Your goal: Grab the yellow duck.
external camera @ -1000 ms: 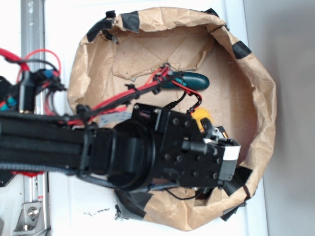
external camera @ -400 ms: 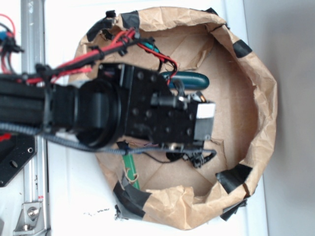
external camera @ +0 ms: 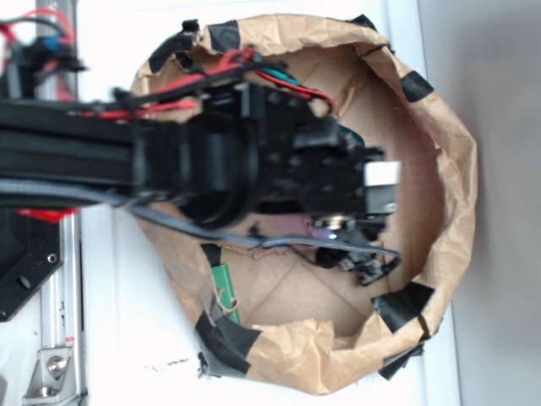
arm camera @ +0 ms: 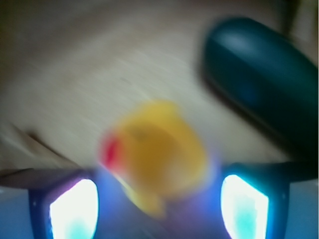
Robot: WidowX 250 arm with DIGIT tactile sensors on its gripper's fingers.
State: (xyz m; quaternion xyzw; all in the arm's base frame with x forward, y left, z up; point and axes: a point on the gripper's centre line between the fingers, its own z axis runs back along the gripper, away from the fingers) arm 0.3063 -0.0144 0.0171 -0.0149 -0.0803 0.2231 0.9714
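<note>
Two glowing fingers (arm camera: 75, 209) of our gripper (arm camera: 158, 209) stand apart, open, with the blurred yellow duck (arm camera: 154, 152) between them, near a dark green capsule (arm camera: 259, 74).

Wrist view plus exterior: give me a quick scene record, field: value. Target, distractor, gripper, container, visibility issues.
target: yellow duck, red beak facing left, lying between the two fingers in the wrist view
distractor: dark green capsule, upper right of the duck, apart from it
gripper: gripper fingers on either side of the duck; contact not discernible
container: brown paper bowl with black tape patches on its rim
visibility: wrist view motion-blurred; in the exterior view the arm hides the duck
</note>
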